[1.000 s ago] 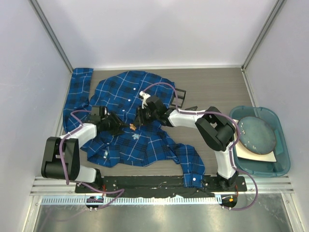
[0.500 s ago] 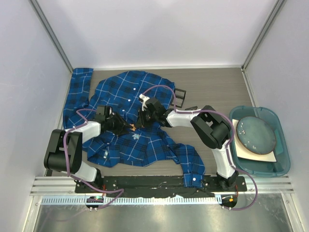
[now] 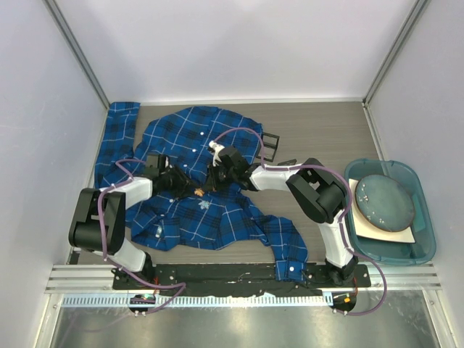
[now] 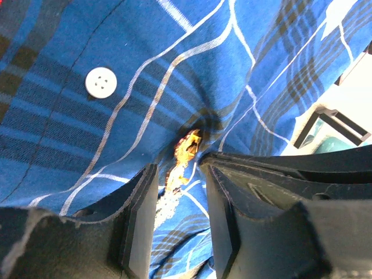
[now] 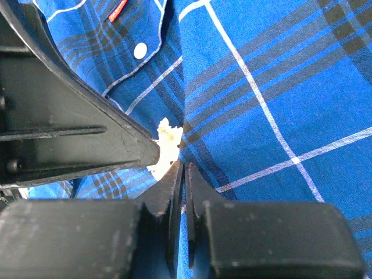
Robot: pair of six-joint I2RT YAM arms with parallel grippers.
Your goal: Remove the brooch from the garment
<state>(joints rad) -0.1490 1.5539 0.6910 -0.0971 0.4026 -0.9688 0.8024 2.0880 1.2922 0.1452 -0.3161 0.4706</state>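
Top view, left to right: the garment [image 3: 181, 138] is spread on the table [image 3: 319, 130], with one sleeve running up the left edge and the other trailing to the near edge. The left gripper [image 3: 188, 189] comes in low from the left with its jaws apart, straddling the brooch [image 3: 197, 191]. The brooch sits mid-front on the shirt, in a pucker of cloth. From above it's just an orange speck, so no axis is readable there. The left wrist view shows it better: a gold-orange piece, elongated, with its long axis running lower-left to upper-right along the gap between the fingers [image 4: 139, 226]. Its upper end is tucked into the fold and its lower end washes out pale. I can't tell if either pad touches it. There's a white button [image 4: 101, 82] well off to the upper left. The right gripper [image 3: 208, 184] meets it from the right, jaws shut to a thin slit, nipping a crease of plaid just beside the brooch. In the right wrist view the brooch is overexposed to a white blob with no detail, half hidden behind the left finger. A red tag [image 5: 118, 8] is cut off at the top edge. Further right, two small black frames [image 3: 270, 146] lie on bare table. A teal bin [image 3: 420, 250] at the far right holds a round grey disc [image 3: 386, 201].
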